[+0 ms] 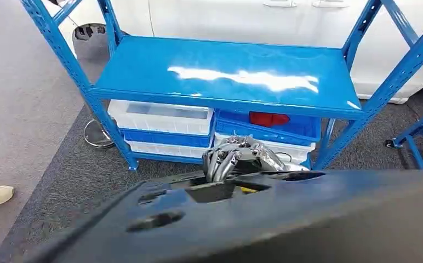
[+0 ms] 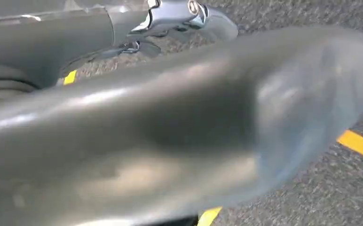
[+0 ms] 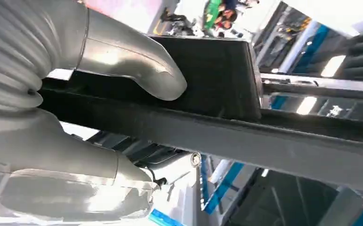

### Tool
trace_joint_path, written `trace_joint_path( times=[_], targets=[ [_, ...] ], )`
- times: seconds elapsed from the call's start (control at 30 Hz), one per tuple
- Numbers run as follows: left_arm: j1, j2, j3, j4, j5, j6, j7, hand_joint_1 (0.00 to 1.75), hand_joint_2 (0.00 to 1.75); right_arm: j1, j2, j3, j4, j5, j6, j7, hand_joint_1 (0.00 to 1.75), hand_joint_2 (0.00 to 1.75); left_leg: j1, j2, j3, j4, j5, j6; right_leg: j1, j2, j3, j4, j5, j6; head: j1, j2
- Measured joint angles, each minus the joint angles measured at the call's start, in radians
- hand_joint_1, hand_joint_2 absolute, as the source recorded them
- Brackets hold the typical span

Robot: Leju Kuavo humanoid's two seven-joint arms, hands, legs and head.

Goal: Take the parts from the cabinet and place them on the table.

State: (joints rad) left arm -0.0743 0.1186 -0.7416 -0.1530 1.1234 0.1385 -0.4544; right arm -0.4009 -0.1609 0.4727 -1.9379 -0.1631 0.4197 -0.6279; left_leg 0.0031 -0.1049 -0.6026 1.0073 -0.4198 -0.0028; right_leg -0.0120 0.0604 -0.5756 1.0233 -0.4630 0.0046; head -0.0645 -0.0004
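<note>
The part [image 1: 264,219], a long dark panel with cut-outs, lies across the bottom of the head view in front of the blue cabinet [image 1: 226,74], already clear of the shelves. The right hand [image 3: 90,117] grips it: the right wrist view shows the thumb [image 3: 132,66] lying on 1 face and a finger beneath the edge, the panel clamped between them. A hand [image 1: 236,159] shows above the panel's far edge in the head view; which one it is I cannot tell. In the left wrist view a blurred grey body sits close to the lens and the left hand's state cannot be told. To carry well, I judge: keep the panel level, keep the clamp firm, back away without clipping the uprights, then turn toward the table.
</note>
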Motion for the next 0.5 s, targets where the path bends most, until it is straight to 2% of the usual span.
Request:
trace_joint_path(
  times=[0.03,0.07,0.1,0.13,0.17,0.23,0.27,0.3,0.33,0.37,0.4,0.43,0.47,0.5],
  targets=[
    [0.004,0.001,0.0,0.0,0.003,0.003,0.0,0.0,0.0,-0.007,-0.012,-0.002,-0.002,-0.015,-0.003,-0.006,1.75,1.75,0.003,-0.011,-0.001,-0.003,0.004,-0.007,0.0,-0.009,0.0,-0.001,0.002,-0.005,0.001,0.0],
    [0.007,0.003,0.0,0.0,0.007,0.009,0.002,0.0,0.0,-0.015,-0.024,-0.005,-0.003,-0.033,-0.003,-0.012,1.75,1.75,-0.003,-0.02,-0.004,-0.005,0.006,-0.014,-0.007,-0.018,0.002,-0.009,0.006,-0.012,-0.001,0.0],
    [0.009,0.007,0.0,0.001,0.009,0.013,0.004,0.0,0.0,-0.023,-0.03,-0.01,-0.008,-0.046,-0.002,-0.017,1.75,1.75,-0.001,0.005,-0.005,0.005,-0.002,-0.014,-0.011,-0.034,0.006,-0.015,0.011,-0.017,0.001,0.0],
    [0.006,0.007,0.0,0.001,0.01,0.018,0.005,0.0,0.0,-0.025,-0.036,-0.015,-0.013,-0.057,0.003,-0.022,1.75,1.75,-0.004,0.051,-0.022,0.041,-0.031,-0.019,-0.01,-0.043,0.007,-0.017,0.011,-0.023,-0.008,0.0],
    [0.002,0.009,0.0,0.001,0.012,0.021,0.005,0.0,0.0,-0.026,-0.04,-0.02,-0.019,-0.061,0.006,-0.023,1.75,1.75,-0.001,0.077,-0.054,0.112,-0.07,-0.027,-0.009,-0.055,0.007,-0.017,0.011,-0.024,-0.014,0.0],
    [0.0,0.011,-0.001,0.001,0.013,0.022,0.006,0.0,0.0,-0.024,-0.048,-0.023,-0.021,-0.062,0.012,-0.024,1.75,1.75,0.007,0.095,-0.132,0.282,-0.143,-0.038,-0.008,-0.082,0.005,-0.017,0.01,-0.025,-0.016,0.0],
    [0.002,0.011,-0.001,0.001,0.013,0.022,0.006,0.0,0.0,-0.024,-0.05,-0.023,-0.022,-0.062,0.012,-0.023,1.75,1.75,0.01,0.097,-0.149,0.322,-0.149,-0.042,-0.008,-0.093,0.005,-0.017,0.01,-0.025,-0.017,0.0],
    [0.003,0.011,-0.002,0.001,0.013,0.022,0.006,0.0,0.0,-0.023,-0.052,-0.023,-0.022,-0.062,0.012,-0.023,1.75,1.75,0.014,0.1,-0.142,0.309,-0.131,-0.046,-0.008,-0.106,0.005,-0.017,0.01,-0.024,-0.016,0.0],
    [0.004,0.011,-0.002,0.001,0.013,0.022,0.006,0.0,0.0,-0.023,-0.054,-0.023,-0.024,-0.062,0.012,-0.023,1.75,1.75,0.018,0.103,-0.11,0.251,-0.098,-0.047,-0.009,-0.117,0.006,-0.017,0.009,-0.023,-0.017,0.0],
    [0.004,0.013,-0.002,0.001,0.013,0.023,0.006,0.0,0.0,-0.024,-0.055,-0.023,-0.026,-0.062,0.012,-0.023,1.75,1.75,0.019,0.114,-0.057,0.155,-0.053,-0.047,-0.01,-0.129,0.009,-0.016,0.007,-0.02,-0.017,0.0],
    [0.003,0.014,-0.003,0.001,0.013,0.022,0.006,0.0,0.0,-0.024,-0.057,-0.024,-0.027,-0.061,0.012,-0.024,1.75,1.75,0.019,0.142,-0.006,0.064,-0.016,-0.046,-0.009,-0.138,0.012,-0.016,0.005,-0.016,-0.019,0.0],
    [-0.002,0.014,-0.005,0.001,0.014,0.022,0.006,0.0,0.0,-0.026,-0.059,-0.025,-0.029,-0.057,0.01,-0.026,1.75,1.75,0.013,0.201,0.021,0.005,-0.018,-0.045,-0.003,-0.148,0.014,-0.015,0.002,-0.011,-0.023,0.0],
    [-0.006,0.017,-0.007,0.001,0.015,0.022,0.005,0.0,0.0,-0.027,-0.062,-0.027,-0.033,-0.052,0.008,-0.028,1.75,1.75,0.004,0.191,0.021,-0.003,-0.017,-0.026,0.002,-0.156,0.014,-0.012,0.0,-0.004,-0.027,0.0],
    [-0.006,0.017,-0.008,0.001,0.015,0.021,0.005,0.0,0.0,-0.026,-0.063,-0.027,-0.034,-0.045,0.008,-0.028,1.75,1.75,0.002,0.181,0.017,-0.001,-0.018,-0.02,0.003,-0.168,0.016,-0.014,0.0,0.001,-0.024,0.0]
  ],
)
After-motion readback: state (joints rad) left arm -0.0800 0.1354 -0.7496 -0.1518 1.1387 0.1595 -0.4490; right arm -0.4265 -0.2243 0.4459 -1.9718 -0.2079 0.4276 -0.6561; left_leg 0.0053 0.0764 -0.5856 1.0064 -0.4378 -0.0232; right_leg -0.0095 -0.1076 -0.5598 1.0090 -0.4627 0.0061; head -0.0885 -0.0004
